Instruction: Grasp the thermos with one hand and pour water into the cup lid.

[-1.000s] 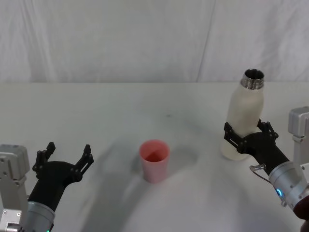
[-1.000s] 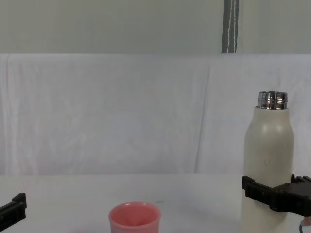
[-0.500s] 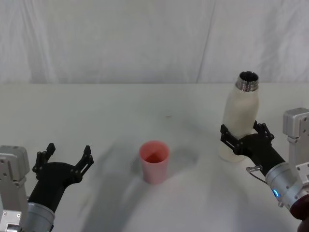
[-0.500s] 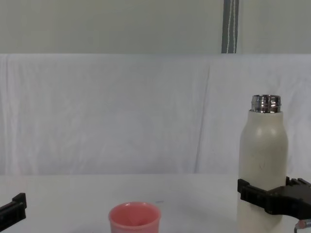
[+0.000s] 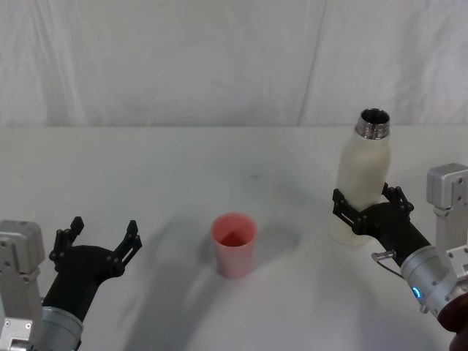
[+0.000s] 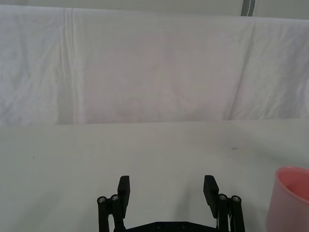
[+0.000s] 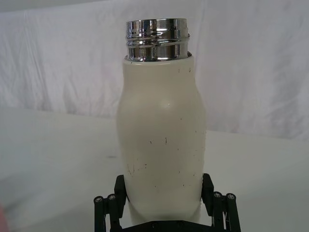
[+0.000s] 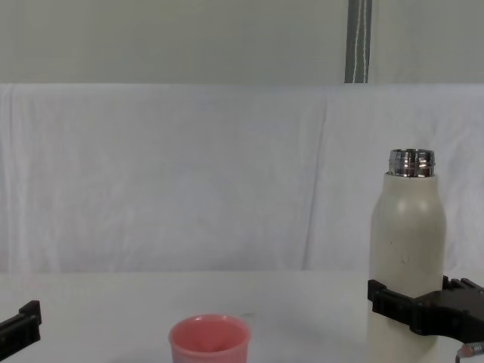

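One grasp is set: my right gripper [image 5: 367, 210] has its fingers clamped round the lower body of the upright thermos [image 5: 362, 175] at the bench's right side, while my left gripper [image 5: 99, 242] idles, fingers spread, near-left. Next I'd carry the uncapped bottle to the cup lid [image 5: 234, 243] mid-bench, which looks empty, and tilt gently.

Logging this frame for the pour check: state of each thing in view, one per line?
thermos: upright, uncapped, steel neck bare, gripped low on its body.
cup lid: upright on the table, mouth up, nothing touching it.
right gripper: shut on the thermos, one finger on each side.
left gripper: open, holding nothing, low at the table's near left.
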Robot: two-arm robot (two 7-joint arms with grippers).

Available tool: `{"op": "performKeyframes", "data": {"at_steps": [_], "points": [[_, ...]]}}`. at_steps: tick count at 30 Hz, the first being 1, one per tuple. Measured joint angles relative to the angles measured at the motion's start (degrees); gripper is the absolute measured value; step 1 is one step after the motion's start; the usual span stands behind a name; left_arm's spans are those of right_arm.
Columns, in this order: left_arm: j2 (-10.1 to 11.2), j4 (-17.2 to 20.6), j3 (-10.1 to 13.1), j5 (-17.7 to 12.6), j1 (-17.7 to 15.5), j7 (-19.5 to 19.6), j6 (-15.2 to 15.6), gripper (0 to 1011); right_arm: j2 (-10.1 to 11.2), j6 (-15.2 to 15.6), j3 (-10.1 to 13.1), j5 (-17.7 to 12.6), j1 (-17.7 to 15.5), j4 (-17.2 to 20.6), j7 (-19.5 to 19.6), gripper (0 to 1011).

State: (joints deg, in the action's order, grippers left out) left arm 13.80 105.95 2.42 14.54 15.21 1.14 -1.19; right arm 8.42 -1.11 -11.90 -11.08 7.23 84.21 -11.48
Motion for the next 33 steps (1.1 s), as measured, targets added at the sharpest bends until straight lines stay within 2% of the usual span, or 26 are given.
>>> {"op": "performKeyframes", "data": {"at_steps": [33], "points": [[0.00, 0.00, 0.00, 0.00, 0.00, 0.00, 0.00, 1001, 0.02, 0.02, 0.03, 0.00, -0.04, 0.00, 0.01, 951]]}}
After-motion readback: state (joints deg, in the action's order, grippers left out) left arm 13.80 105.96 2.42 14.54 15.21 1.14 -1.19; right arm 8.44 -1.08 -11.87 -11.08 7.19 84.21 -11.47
